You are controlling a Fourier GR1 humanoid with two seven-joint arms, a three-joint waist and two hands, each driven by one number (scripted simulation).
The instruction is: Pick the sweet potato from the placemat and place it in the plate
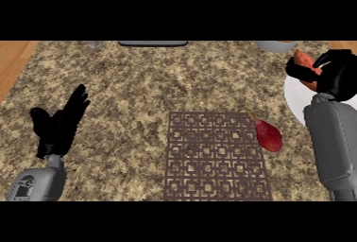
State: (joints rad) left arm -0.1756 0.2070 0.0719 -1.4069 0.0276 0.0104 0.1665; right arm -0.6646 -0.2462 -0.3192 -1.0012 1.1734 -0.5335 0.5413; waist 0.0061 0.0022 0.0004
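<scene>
My right hand (339,71) is at the right edge, curled round the orange sweet potato (304,60), which shows between its thumb and fingers. It hovers over the white plate (298,99), whose left part shows at the right edge below the hand. The brown patterned placemat (216,156) lies in the lower middle of the counter with nothing on its centre. My left hand (61,124) rests open at the left, fingers up.
A dark red leaf-shaped item (268,134) lies at the placemat's right edge. A grey bowl rim (276,46) and a dark object (153,43) show at the far edge. Wooden floor (14,61) shows past the counter's left side.
</scene>
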